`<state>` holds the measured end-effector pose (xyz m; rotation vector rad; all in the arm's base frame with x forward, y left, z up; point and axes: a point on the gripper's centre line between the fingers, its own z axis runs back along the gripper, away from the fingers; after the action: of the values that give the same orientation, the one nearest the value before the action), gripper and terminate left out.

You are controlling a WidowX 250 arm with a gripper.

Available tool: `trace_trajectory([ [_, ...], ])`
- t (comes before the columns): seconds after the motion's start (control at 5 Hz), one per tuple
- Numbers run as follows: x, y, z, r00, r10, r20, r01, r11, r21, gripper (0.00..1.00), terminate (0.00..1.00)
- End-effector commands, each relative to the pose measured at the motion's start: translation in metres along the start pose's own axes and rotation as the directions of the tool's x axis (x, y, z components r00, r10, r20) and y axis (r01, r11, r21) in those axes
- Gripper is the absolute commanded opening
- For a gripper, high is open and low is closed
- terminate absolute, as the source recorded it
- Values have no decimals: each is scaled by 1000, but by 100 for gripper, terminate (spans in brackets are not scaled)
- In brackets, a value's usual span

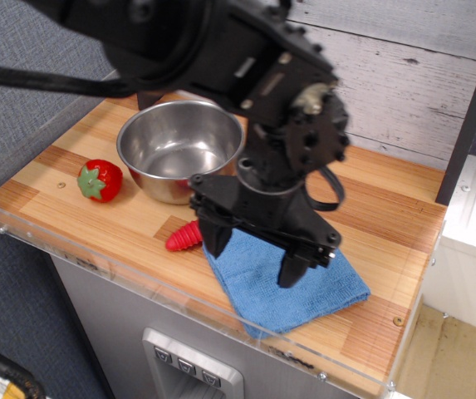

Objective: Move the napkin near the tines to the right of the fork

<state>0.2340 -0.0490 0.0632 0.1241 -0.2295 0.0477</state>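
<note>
The blue napkin (291,283) lies folded on the wooden board near its front edge, right of centre. The fork shows only as the end of its ribbed red handle (183,238), just left of the napkin; its tines are hidden behind my gripper. My black gripper (252,256) hangs over the napkin's left part, fingers spread wide and pointing down, with nothing between them. Its left finger (215,241) stands at the napkin's left edge next to the handle. Its right finger (291,270) stands over the napkin's middle.
A steel bowl (179,148) stands behind the fork at the board's back left. A red toy strawberry (100,180) lies left of the bowl. A clear plastic rim (138,278) runs along the board's front edge. A grey plank wall (404,75) is behind.
</note>
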Motion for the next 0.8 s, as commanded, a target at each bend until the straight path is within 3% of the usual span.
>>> trace_trajectory([
  [0.0,2,-4,-14,1000,-19,-20,19,999,-42,100,0],
  [0.6,-3,-20,-56,991,-98,-96,98,995,0,100,0],
])
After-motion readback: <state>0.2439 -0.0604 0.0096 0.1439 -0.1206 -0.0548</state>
